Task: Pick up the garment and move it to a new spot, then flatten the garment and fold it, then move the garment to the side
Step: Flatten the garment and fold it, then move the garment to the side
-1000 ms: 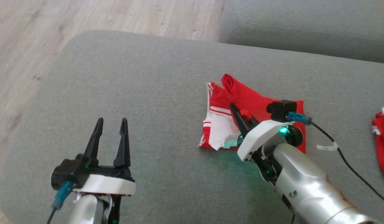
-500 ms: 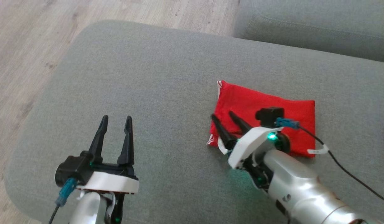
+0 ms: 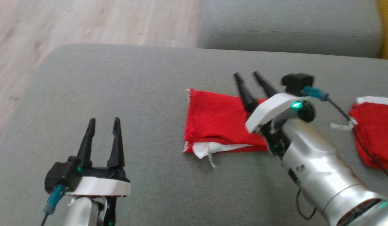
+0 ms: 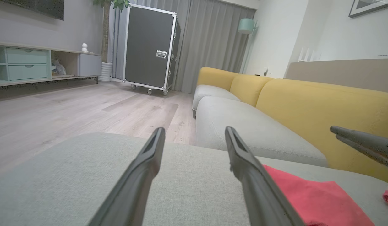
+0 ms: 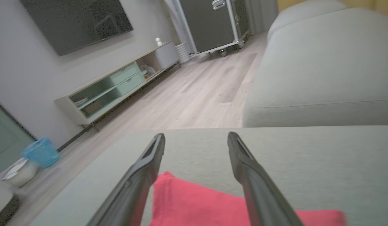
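The garment point(image 3: 217, 121) is red with white trim, folded into a flat rectangle on the grey cushion point(image 3: 134, 84); a white layer pokes out along its near edge. It also appears in the left wrist view as a red garment point(image 4: 316, 201) and in the right wrist view as a red garment point(image 5: 194, 204) under the fingers. My right gripper point(image 3: 245, 75) hovers open over the garment's far right part, nothing between its fingers. My left gripper point(image 3: 104, 121) stands open over bare cushion, well to the garment's left.
A second red and white cloth point(image 3: 374, 131) lies at the right edge of the cushion. Another grey seat point(image 3: 288, 28) lies beyond, with wooden floor point(image 3: 87, 22) at the far left. A yellow sofa back point(image 4: 307, 103) and the cushion's rounded left edge bound the area.
My right gripper has let go of the garment, opened, and lifted toward its far side. The garment went from half folded to a flat folded rectangle. The head camera shifted.
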Controlling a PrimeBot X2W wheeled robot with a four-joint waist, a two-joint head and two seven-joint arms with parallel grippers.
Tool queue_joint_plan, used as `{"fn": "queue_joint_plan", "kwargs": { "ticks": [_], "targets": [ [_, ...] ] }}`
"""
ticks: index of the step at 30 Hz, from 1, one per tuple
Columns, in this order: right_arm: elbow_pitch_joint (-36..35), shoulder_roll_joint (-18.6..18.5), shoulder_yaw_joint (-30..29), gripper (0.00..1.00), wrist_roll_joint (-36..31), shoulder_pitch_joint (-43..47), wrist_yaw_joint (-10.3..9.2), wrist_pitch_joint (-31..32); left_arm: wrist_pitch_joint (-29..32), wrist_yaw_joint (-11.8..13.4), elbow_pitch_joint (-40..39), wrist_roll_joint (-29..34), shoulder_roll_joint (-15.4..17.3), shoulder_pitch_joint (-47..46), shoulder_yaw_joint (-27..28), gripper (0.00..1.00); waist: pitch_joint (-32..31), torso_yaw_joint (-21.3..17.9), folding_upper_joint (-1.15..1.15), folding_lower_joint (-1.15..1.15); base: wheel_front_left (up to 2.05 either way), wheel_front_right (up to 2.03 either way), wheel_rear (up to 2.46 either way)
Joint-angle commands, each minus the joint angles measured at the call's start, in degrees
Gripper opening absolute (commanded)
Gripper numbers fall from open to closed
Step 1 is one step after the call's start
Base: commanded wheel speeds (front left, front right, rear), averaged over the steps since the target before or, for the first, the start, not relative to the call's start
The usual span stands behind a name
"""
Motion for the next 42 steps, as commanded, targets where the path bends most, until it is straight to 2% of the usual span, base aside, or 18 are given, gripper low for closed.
{"fn": "queue_joint_plan", "kwargs": {
  "ticks": [1,4,8,10,11,14,18,22,28,36,42],
  "targets": [
    [-0.71,0.60,-4.07,1.00,-4.82,-1.65,-0.05,-0.77,-0.30,0.28,-2.34,0.23,0.35,-1.26,2.50,1.00,-1.02,-3.28,0.00,0.00,0.00,0.00,0.00],
    [-2.28,-1.08,-12.31,1.00,-14.42,-0.51,-0.05,-0.77,-0.30,0.38,-2.74,0.27,0.23,-0.73,3.23,1.00,-1.61,-5.49,0.00,0.00,0.00,0.00,0.00],
    [-7.88,-3.05,-22.52,1.00,-27.12,4.78,-0.05,-0.78,-0.30,0.51,-3.13,0.36,0.11,-0.19,3.84,1.00,-2.29,-7.75,0.00,0.00,0.00,0.00,0.00],
    [-11.45,-2.92,-26.96,1.00,-32.89,8.42,-0.05,-0.78,-0.30,0.60,-3.37,0.32,0.06,0.06,4.22,1.00,-2.41,-8.78,0.00,0.00,0.00,0.00,0.00],
    [-11.45,-2.92,-26.96,1.00,-32.89,8.42,-0.05,-0.78,-0.30,0.60,-3.37,0.32,0.06,0.06,4.22,1.00,-2.41,-8.78,0.00,0.00,0.00,0.00,0.00],
    [-18.24,-2.05,-33.21,1.00,-40.68,14.22,-0.05,-0.78,-0.30,0.67,-3.67,0.33,0.01,0.28,4.61,1.00,-2.27,-9.94,0.00,0.00,0.00,0.00,0.00],
    [-27.09,-0.15,-38.89,1.00,-47.37,22.03,-0.05,-0.78,-0.30,0.69,-3.94,0.35,-0.03,0.77,5.03,1.00,-1.91,-11.18,0.00,0.00,0.00,0.00,0.00],
    [-34.02,0.57,-41.22,1.00,-49.42,28.46,-0.05,-0.78,-0.30,0.95,-4.15,0.64,-0.04,1.36,5.42,1.00,-1.53,-11.99,0.00,0.00,0.00,0.00,0.00],
    [-38.65,0.63,-40.40,1.00,-45.43,33.29,-0.05,-0.78,-0.30,1.93,-4.07,0.72,-0.05,2.64,5.97,1.00,-1.11,-12.64,0.00,0.00,0.00,0.00,0.00],
    [-39.40,0.64,-39.94,1.00,-45.77,33.03,-0.05,-0.78,-0.30,1.76,-3.85,0.54,-0.05,1.71,4.97,1.00,0.14,-11.54,0.00,0.00,0.00,0.00,0.00],
    [-35.95,0.65,-40.07,1.00,-46.71,29.70,-0.05,-0.45,-0.30,1.28,-3.82,0.09,-0.06,-1.07,3.06,1.00,4.27,-8.79,0.00,0.00,0.00,0.00,0.00]
  ]
}}
